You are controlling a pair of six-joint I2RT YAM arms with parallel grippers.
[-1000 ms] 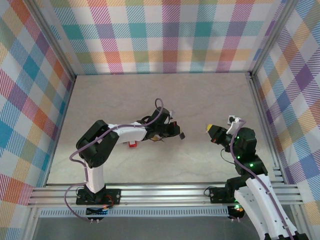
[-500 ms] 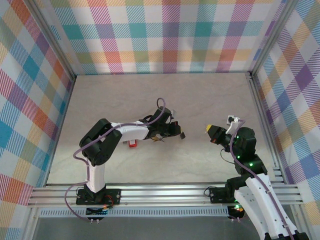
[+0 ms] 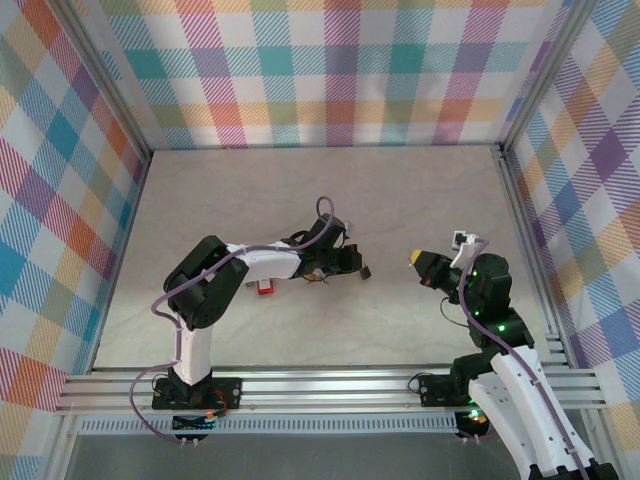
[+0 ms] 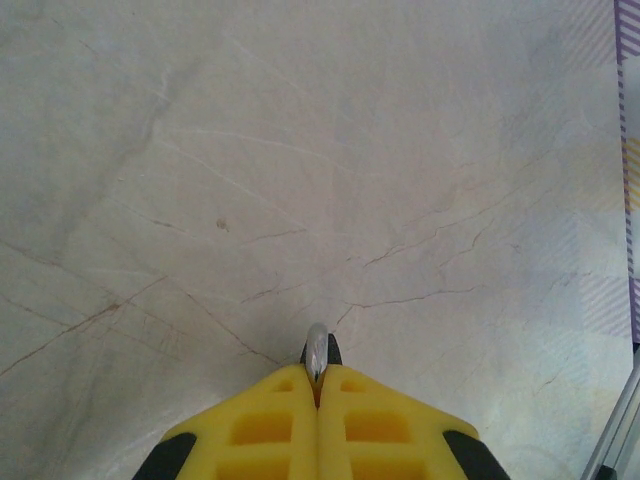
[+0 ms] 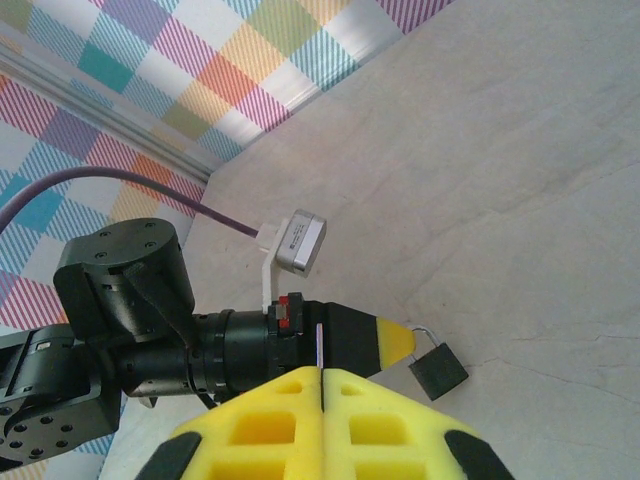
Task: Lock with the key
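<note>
left elbow (image 3: 200, 290) crept right; left gripper (image 4: 317, 380) pinches the padlock (image 5: 440, 372), right gripper (image 5: 322, 378) pressed shut.

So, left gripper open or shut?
Shut. In the left wrist view the left gripper has its yellow fingers pressed together, pinching a silver shackle at the tips. The right wrist view shows the padlock at that tip.

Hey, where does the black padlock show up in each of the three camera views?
Top external: padlock mid-table, at the tip of the left end effector.
Left wrist: bottom centre, its silver shackle pinched between the yellow fingers.
Right wrist: lower right, padlock hanging off the left end effector.
Shared landmark: the left end effector gripping it.
</note>
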